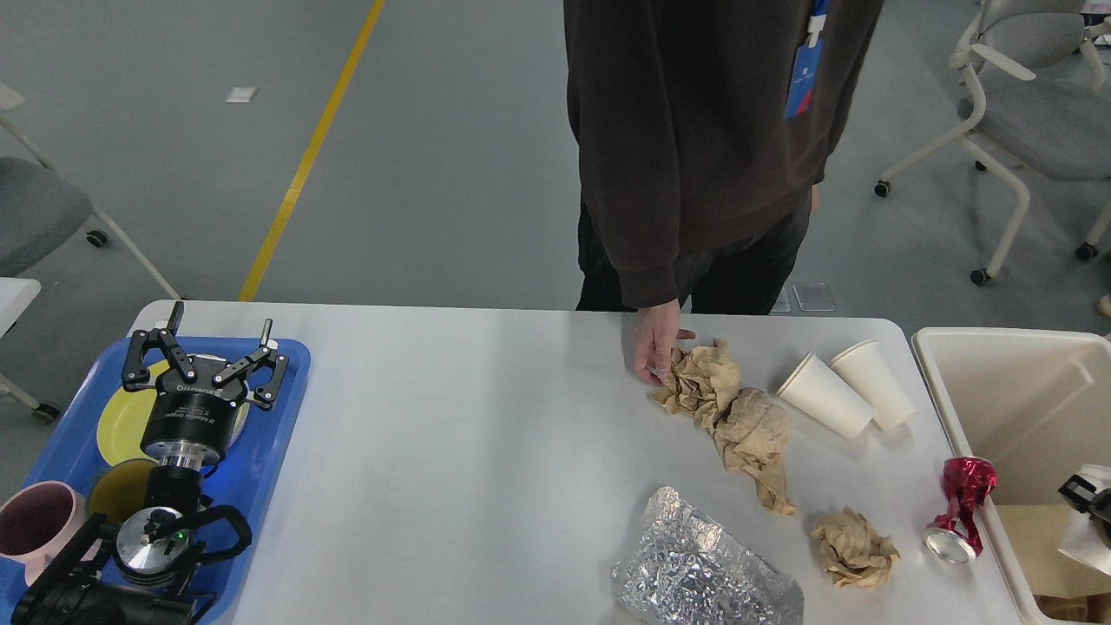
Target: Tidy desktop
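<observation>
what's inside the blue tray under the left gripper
In the blue tray, a yellow plate lies beneath the open left gripper, with a second yellowish dish and a pink cup nearer me. The arm covers the tray's middle.
</observation>
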Robot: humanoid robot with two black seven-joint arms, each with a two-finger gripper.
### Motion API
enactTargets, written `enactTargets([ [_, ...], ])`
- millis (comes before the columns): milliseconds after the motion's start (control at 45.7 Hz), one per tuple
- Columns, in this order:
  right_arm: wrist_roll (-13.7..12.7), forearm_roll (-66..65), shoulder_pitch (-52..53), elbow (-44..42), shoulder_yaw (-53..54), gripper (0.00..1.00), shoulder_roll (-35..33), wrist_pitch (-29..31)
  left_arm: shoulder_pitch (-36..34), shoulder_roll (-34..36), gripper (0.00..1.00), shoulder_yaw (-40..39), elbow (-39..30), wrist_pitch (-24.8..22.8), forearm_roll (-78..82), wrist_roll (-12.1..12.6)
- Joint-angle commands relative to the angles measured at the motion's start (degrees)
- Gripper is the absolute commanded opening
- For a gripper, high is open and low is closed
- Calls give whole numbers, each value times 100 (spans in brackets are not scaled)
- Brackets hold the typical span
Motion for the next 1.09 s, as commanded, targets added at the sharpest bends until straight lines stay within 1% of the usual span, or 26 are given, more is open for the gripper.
enactTargets([
  [0,-1,11,18,50,100,100,14,-204,0,7,96,0,0,3,0,0],
  [503,-18,19,141,261,153,100,-82,-116,0,7,96,0,0,3,0,0],
  [590,-27,-7,220,305,144,100,-196,-90,0,-1,96,0,0,3,0,0],
  [656,-79,-33,413,533,92,100,-372,50,0,7,96,0,0,3,0,0],
  [722,-150,-59,851,867,-153,100,-530,305,0,7,96,0,0,3,0,0],
  [787,-273,-191,1484,1271,-732,100,-636,551,0,-2,96,0,0,3,0,0],
  [853,-326,-218,2265,1701,-1444,100,-662,709,0,7,96,0,0,-6,0,0],
  [919,-326,-218,3179,2298,-2060,100,-662,972,0,-2,96,0,0,3,0,0],
  [984,-326,-218,4111,2923,-2552,100,-619,1359,0,-1,96,0,0,3,0,0],
  [1006,-326,-218,4558,3186,-2754,100,-575,1595,0,-2,96,0,0,3,0,0],
  [1072,-326,-227,5412,3626,-3063,100,-373,2176,0,-2,96,0,0,3,0,0],
])
